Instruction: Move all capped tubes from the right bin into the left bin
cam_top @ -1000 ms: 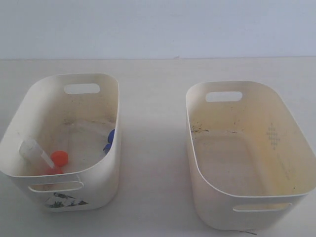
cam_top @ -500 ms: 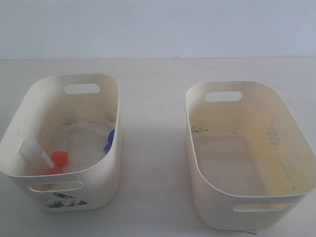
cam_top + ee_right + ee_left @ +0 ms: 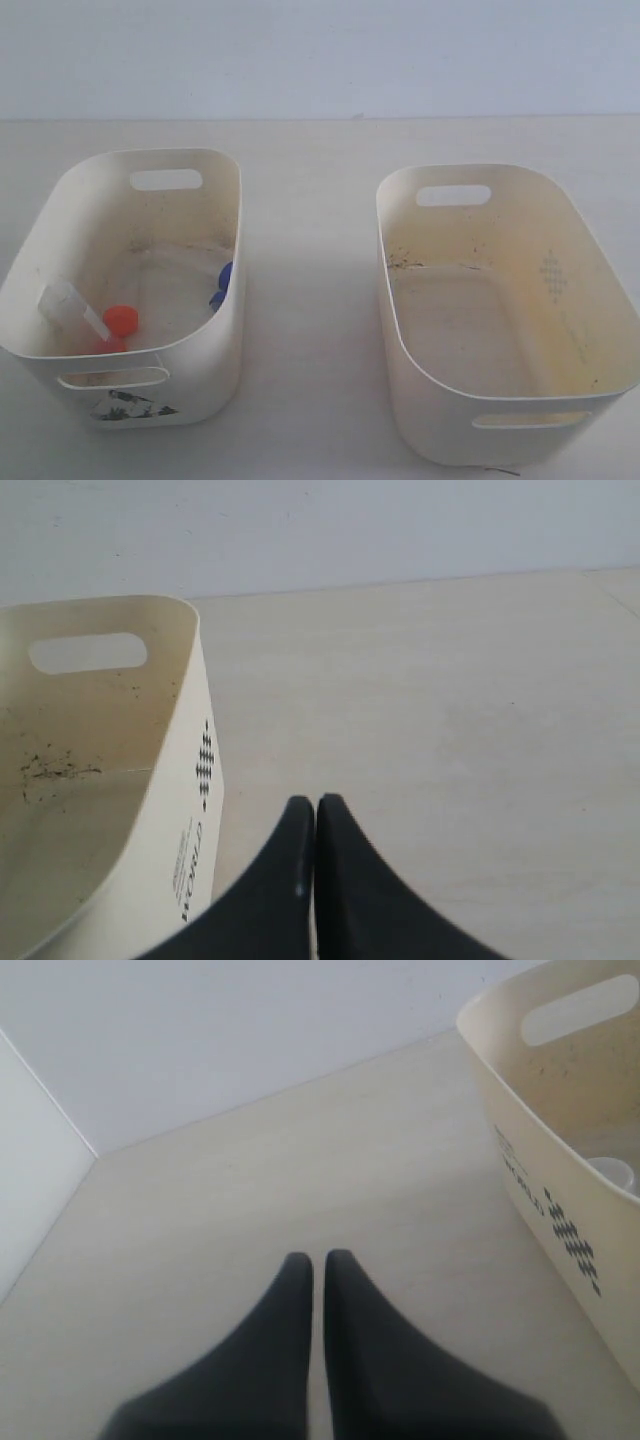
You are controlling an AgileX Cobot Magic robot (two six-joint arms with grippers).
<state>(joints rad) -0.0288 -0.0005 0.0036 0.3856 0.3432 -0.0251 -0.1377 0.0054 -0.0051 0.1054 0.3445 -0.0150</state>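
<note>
Of the left gripper (image 3: 312, 1257) only two fingers (image 3: 270, 1350) show. They are matte black and smooth-skinned, each broad at the base. The outer edge of each sweeps inward in a concave curve to a slim, rounded tip, while the inner edge runs straight. A dull grey sheen lies along their upper surfaces, and the bases are soft with blur. The right gripper (image 3: 308, 800) is built alike, with a matching black pair in the same horn-like taper and slightly sharper tips. One of its fingers (image 3: 270, 900) carries a tiny pale speck near its inner edge.
</note>
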